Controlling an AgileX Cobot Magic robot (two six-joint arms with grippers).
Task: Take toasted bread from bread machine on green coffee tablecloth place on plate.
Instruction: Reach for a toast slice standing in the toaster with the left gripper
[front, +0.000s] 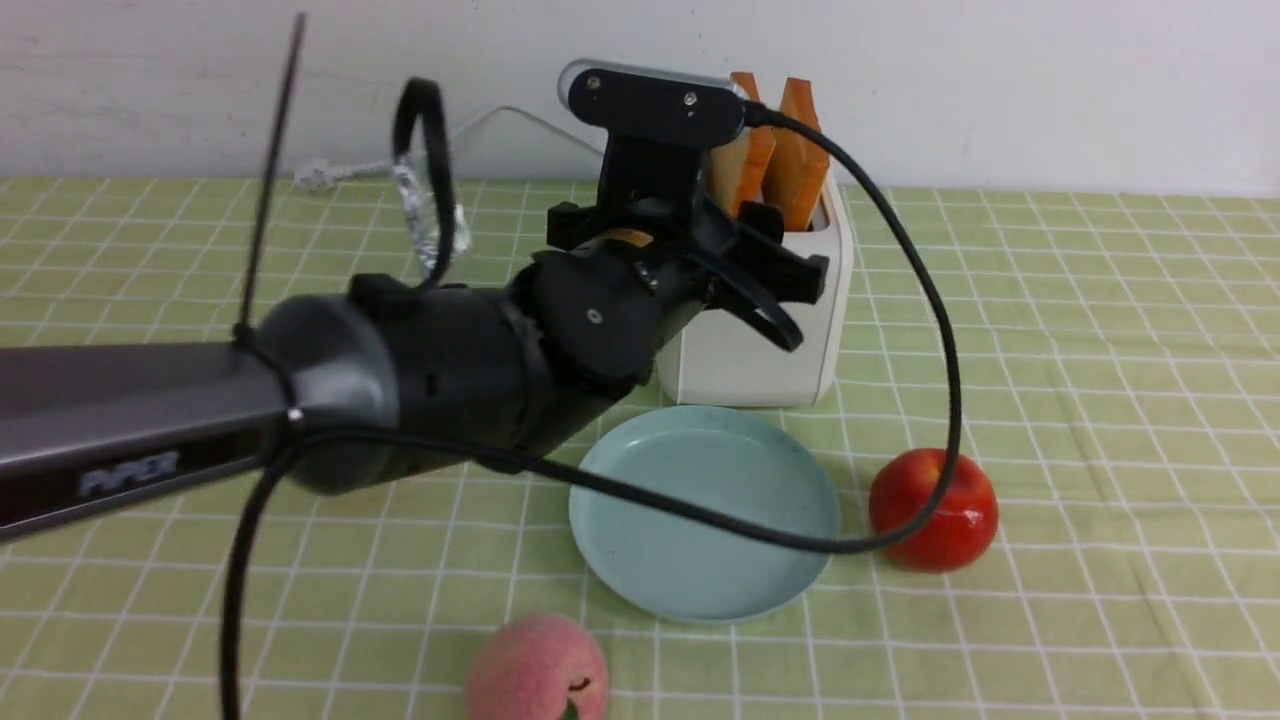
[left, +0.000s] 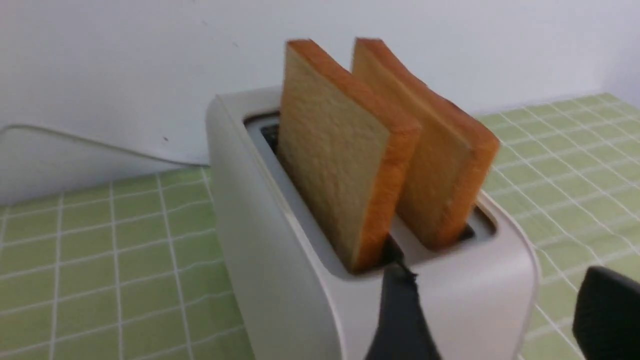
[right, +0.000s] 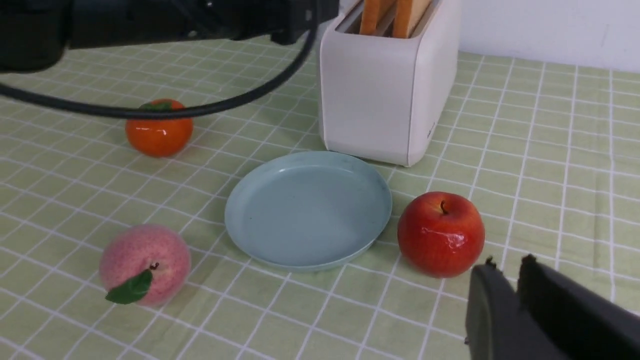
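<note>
The left arm (front: 440, 370) is glossy black, with grey link, faint lettering and black cable (front: 947, 340)

- Both slices of toasted bread (left: 340, 150) stand tall out of the bread machine (left: 280, 260), with open air above and only a narrow gap between them.
- The plate (front: 720, 460) lies bare just before the machine.
- A red apple (front: 930, 510) sits beside its right rim, a peach (front: 535, 668) near its front, and an orange (right: 159, 131) further left.
- The left arm (front: 430, 370) and its drooping black cable (front: 940, 330) fill the space left of the machine.

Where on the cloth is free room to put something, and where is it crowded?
Free: the tablecloth right of the apple and bread machine; also between peach and orange fruit. Crowded: around the plate, hemmed by bread machine, apple and peach.
</note>
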